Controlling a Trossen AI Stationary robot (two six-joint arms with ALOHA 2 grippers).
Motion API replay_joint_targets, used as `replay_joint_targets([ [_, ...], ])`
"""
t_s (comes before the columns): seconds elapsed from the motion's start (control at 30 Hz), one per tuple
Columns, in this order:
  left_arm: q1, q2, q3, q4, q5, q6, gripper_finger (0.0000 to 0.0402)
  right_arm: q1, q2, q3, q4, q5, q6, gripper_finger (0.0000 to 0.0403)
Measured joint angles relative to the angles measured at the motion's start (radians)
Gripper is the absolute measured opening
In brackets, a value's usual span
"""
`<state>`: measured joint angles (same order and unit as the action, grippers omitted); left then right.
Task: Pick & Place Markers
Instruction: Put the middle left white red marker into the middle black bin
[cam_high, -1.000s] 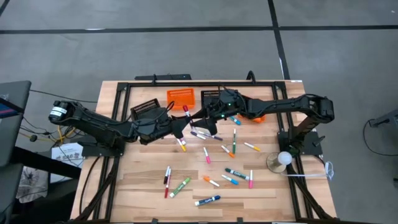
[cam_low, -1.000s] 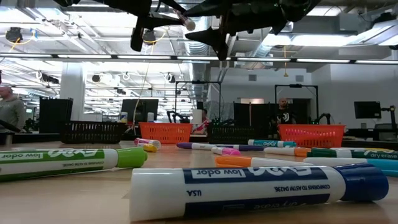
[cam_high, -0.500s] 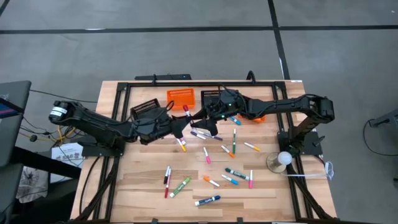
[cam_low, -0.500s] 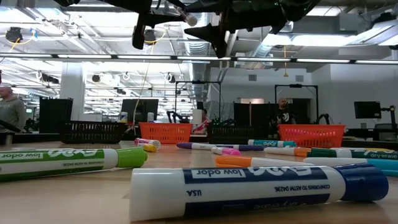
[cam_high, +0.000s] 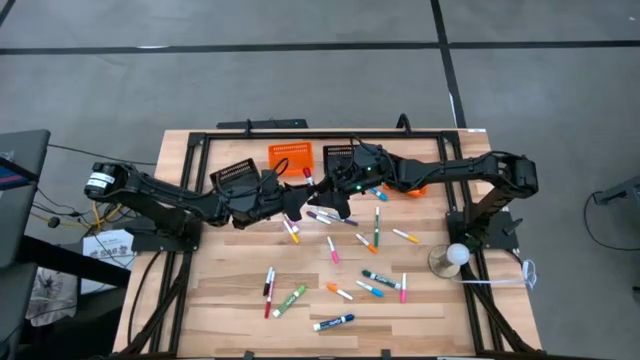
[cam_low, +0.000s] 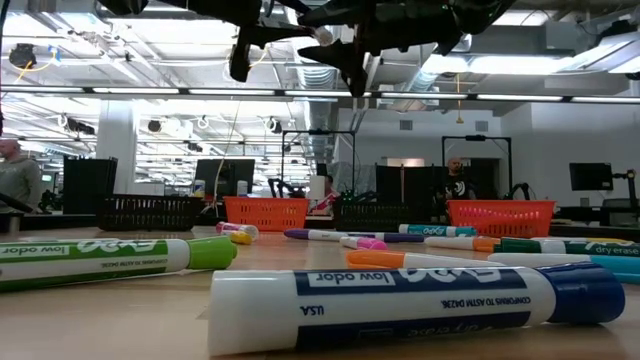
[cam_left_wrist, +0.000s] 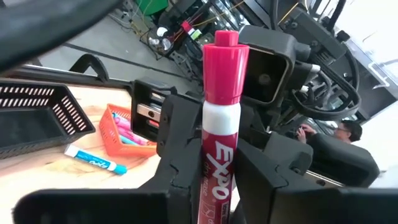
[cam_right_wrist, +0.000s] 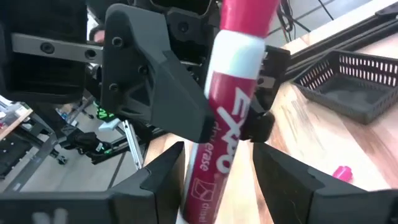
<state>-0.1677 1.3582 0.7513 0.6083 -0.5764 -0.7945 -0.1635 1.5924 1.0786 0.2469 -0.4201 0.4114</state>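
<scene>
Orange basket (cam_high: 291, 156) beside black basket (cam_high: 233, 175) (both mesh) on the wooden table (cam_high: 230, 300).

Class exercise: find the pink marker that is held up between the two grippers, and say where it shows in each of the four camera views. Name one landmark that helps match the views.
High view: pink marker above table centre, between both grippers.
Low view: at the top edge, in the air.
Left wrist view: upright, centre.
Right wrist view: tilted, centre.
Shared landmark: the orange basket; the right wrist view does not show it.
</scene>
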Motion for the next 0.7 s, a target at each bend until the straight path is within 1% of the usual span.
replay_joint_targets([
  [0.17, -0.004, 0.000, 0.000, -0.002, 0.002, -0.001, 0.0078, -0.001, 0.000, 0.000, -0.001, -0.002, 0.000, 0.0148],
  [0.57, -0.003, 0.000, 0.000, -0.006, 0.022, 0.021, 0.0084, -0.002, 0.000, 0.000, -0.010, -0.007, 0.006, 0.0057],
  [0.7, -0.003, 0.000, 0.000, -0.002, 0.027, 0.013, 0.0095, -0.002, 0.000, 0.000, -0.009, -0.004, -0.002, 0.0050],
])
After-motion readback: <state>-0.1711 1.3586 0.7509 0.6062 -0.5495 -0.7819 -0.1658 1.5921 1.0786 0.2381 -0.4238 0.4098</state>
